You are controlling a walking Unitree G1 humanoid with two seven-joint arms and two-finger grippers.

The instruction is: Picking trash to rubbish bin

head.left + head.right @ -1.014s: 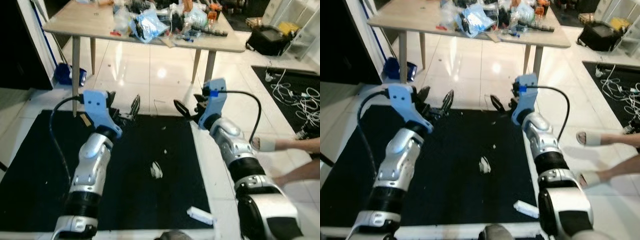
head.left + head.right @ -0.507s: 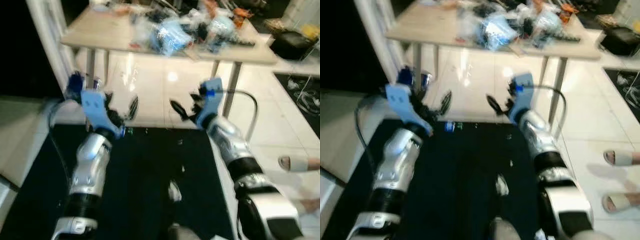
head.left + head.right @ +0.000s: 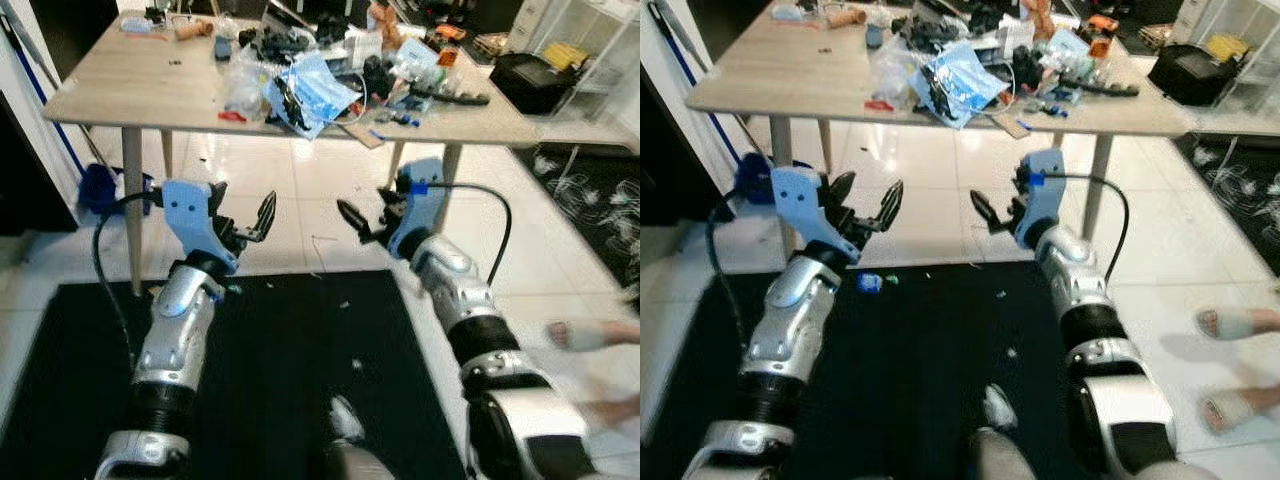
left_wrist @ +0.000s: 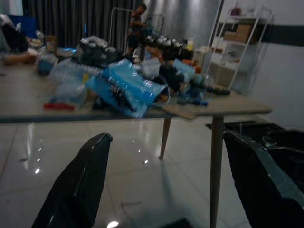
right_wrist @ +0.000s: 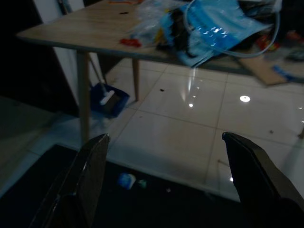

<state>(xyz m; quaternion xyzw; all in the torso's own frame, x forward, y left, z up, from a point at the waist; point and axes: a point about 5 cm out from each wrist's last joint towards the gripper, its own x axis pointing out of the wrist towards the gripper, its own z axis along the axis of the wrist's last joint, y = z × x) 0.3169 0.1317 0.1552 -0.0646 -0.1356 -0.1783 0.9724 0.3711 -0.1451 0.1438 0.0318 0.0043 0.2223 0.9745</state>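
Trash is lying low on the black mat point(image 3: 920, 360), well below both sets of jaws, which are hanging raised at about the height of the desk point(image 3: 120, 95) legs with nothing between them. The left gripper point(image 3: 862, 208) is holding its jaws spread wide and empty, and the right gripper point(image 3: 998, 212) is doing the same, both pointing forward toward the tiled floor under the desk. The nearest scrap to the left jaws is a small blue piece point(image 3: 868, 282) at the mat's far edge, sitting just below and slightly forward of them; in the right wrist view the same blue piece point(image 5: 126, 180) is showing beneath the spread fingers, with a smaller greenish bit beside it. A white crumpled piece point(image 3: 998, 405) is resting much closer to the robot's body, down and behind both jaws, a little nearer the right arm. The blue piece looks too small and blurred to judge its long axis. Judging by position, the left arm is sitting closer to the blue piece and would need mainly to drop down.
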